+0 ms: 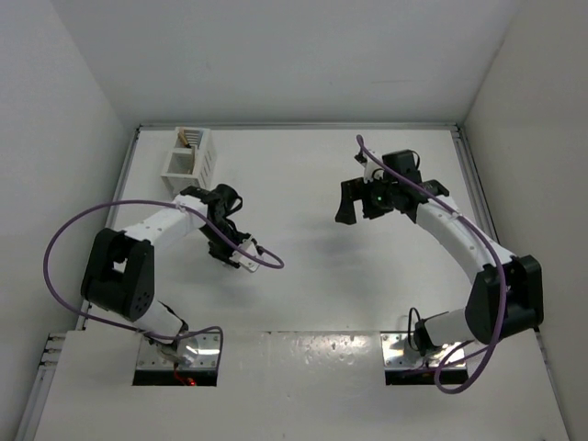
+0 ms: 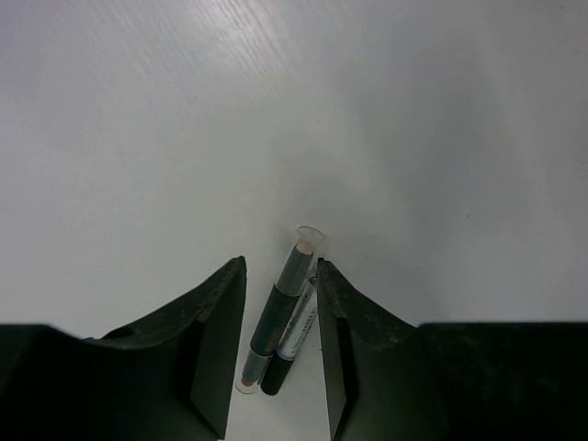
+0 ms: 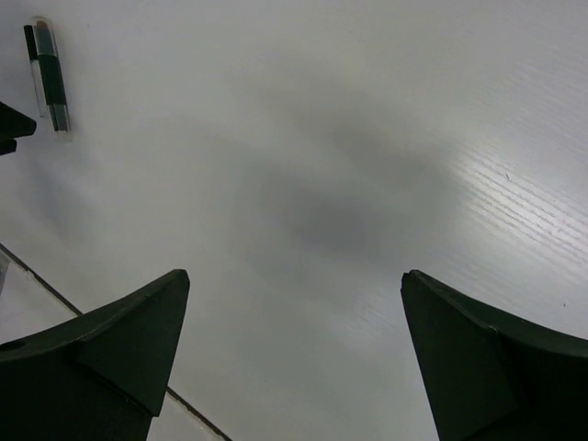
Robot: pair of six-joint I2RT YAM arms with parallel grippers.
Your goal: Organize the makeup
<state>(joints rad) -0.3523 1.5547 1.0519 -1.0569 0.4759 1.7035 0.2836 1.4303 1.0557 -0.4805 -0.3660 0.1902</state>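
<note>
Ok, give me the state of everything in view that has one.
White slotted box: upright, tan sticks in one compartment.
Dark makeup stick with clear cap: lying flat.
Black-and-white makeup stick: lying flat alongside it.
Left claw: partly open, straddling both sticks.
Right claw: wide open, empty.

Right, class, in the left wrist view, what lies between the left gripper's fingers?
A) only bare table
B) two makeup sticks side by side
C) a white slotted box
B: two makeup sticks lie side by side on the table, between the fingers of the left gripper.
</note>
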